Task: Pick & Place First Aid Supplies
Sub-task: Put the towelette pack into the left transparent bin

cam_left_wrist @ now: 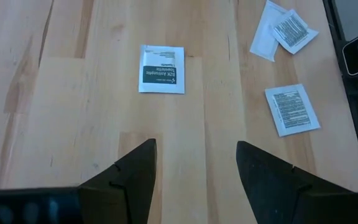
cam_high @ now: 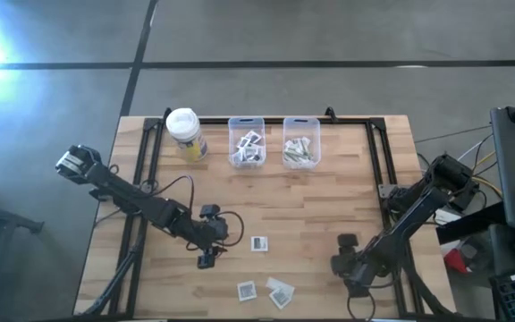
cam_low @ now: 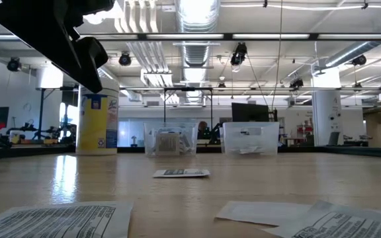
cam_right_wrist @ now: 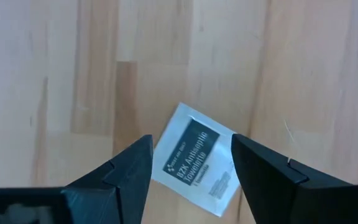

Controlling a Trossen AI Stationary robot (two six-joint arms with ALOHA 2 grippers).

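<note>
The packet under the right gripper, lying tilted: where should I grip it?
The packet lies flat between the open right gripper fingers. Come straight down, turn the wrist to match its tilt, and pinch across two opposite edges; likely needs scraping one edge up.

White packet (cam_right_wrist: 196,163), right wrist view: dark patch reading "BZK Antiseptic Towelette". Packet (cam_left_wrist: 161,70), left wrist view: dark patch with "BZK Antiseptic"; further lines illegible. Print on other packets (cam_left_wrist: 293,109) too small to read.
</note>
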